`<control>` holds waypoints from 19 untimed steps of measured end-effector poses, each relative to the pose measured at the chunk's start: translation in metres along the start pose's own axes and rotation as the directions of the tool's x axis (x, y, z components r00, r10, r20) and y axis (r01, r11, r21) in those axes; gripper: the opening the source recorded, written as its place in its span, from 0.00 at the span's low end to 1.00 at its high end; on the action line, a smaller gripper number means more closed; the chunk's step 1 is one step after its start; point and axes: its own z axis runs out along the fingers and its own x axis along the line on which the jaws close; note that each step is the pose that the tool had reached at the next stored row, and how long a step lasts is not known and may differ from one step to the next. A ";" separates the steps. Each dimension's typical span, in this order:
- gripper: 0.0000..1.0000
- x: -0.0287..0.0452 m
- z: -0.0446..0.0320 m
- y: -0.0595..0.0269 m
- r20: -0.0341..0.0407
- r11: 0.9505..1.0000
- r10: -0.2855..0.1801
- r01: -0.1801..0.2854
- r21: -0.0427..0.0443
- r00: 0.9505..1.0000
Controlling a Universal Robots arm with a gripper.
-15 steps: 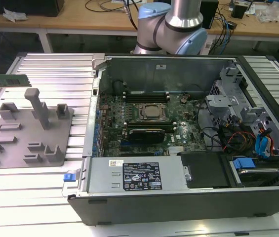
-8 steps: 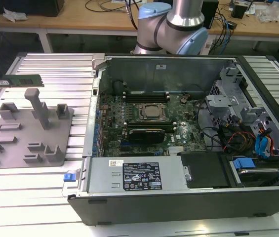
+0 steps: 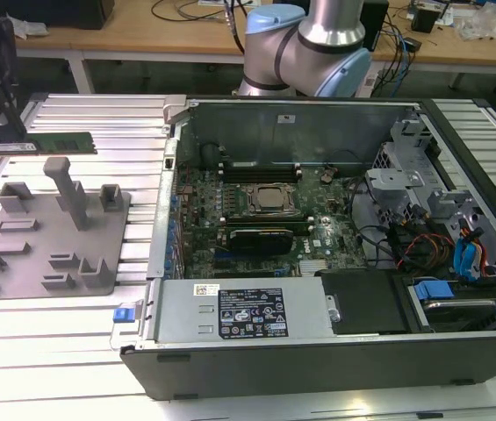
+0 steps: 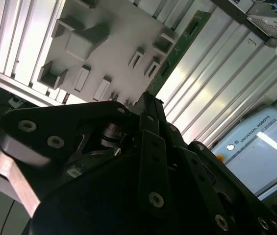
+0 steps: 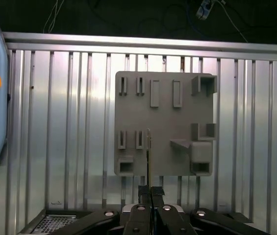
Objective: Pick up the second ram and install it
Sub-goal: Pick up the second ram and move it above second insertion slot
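Second ram [image 3: 41,143] sits clamped in the tool [image 5: 150,192] over the gray fixture [image 3: 32,244].

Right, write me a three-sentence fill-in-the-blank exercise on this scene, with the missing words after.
The black gripper is ____ on the long flat green ram stick.
The grey moulded fixture plate lies on the exterior view's ____ of the open black computer case.
The stick is held ____ the case, not in a slot.
Missing words: shut; left; outside.
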 end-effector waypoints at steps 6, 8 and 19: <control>0.09 0.0007 -0.0008 -0.0230 0.000 1.000 0.000 0.000 0.000 1.000; 0.09 0.0008 -0.0010 -0.0273 0.000 1.000 0.000 0.000 0.000 1.000; 0.09 0.0018 -0.0021 -0.0603 0.000 1.000 0.000 0.000 0.000 1.000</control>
